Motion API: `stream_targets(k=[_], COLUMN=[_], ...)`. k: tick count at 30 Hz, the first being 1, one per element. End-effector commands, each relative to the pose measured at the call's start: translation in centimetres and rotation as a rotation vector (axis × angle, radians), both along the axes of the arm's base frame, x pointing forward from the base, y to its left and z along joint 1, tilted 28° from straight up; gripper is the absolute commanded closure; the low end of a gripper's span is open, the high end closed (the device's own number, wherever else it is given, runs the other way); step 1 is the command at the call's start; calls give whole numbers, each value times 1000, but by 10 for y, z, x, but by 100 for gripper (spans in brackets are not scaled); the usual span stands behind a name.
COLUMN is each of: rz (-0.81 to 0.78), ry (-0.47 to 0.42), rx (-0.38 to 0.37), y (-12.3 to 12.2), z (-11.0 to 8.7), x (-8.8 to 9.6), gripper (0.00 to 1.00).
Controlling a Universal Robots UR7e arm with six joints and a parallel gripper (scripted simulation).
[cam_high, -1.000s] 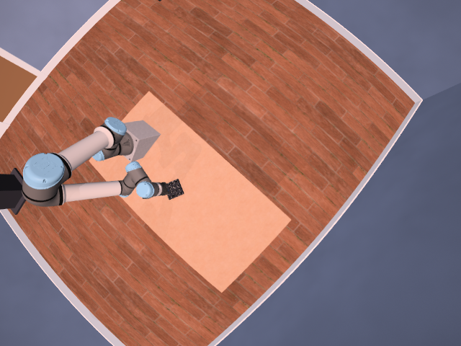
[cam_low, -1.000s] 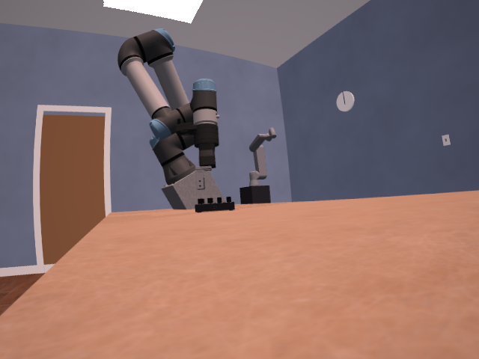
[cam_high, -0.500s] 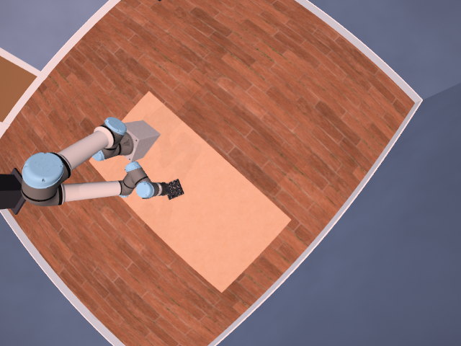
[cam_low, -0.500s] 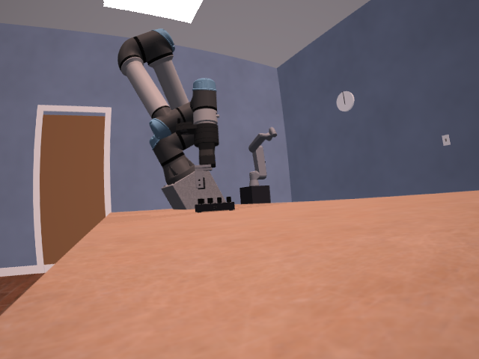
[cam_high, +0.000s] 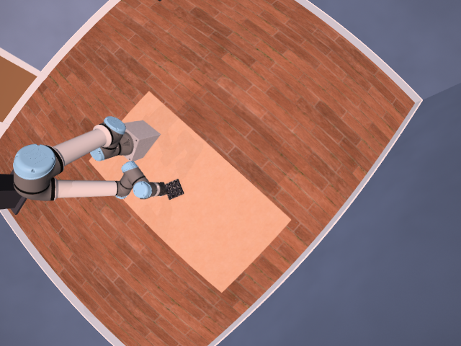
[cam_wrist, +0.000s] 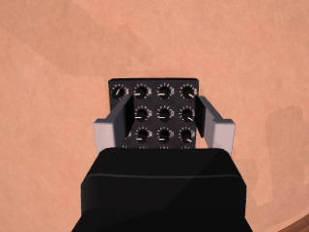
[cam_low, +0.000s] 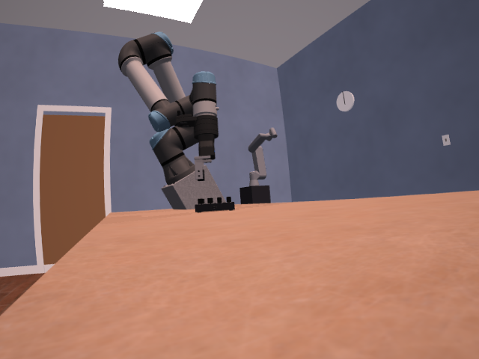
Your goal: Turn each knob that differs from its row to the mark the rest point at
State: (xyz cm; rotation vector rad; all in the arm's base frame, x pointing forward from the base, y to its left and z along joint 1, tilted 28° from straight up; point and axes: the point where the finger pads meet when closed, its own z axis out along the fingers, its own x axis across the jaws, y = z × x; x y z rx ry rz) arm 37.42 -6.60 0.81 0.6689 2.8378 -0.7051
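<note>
Below, the black knob box [cam_high: 174, 189] [cam_low: 214, 207] [cam_wrist: 154, 101], apart from the wide-spread, empty jaws [cam_low: 200, 178].
</note>
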Motion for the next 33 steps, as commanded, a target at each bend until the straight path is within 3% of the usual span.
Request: stream_targets(k=[1,12,21,33], rz=[-1,-1,-1,-1], ry=[1,1,1,1], rx=[0,0,0,0], y=[10,34,41,42], z=[19,64,77,78], x=[0,-2,-2,-2], gripper=[0,0,0,0])
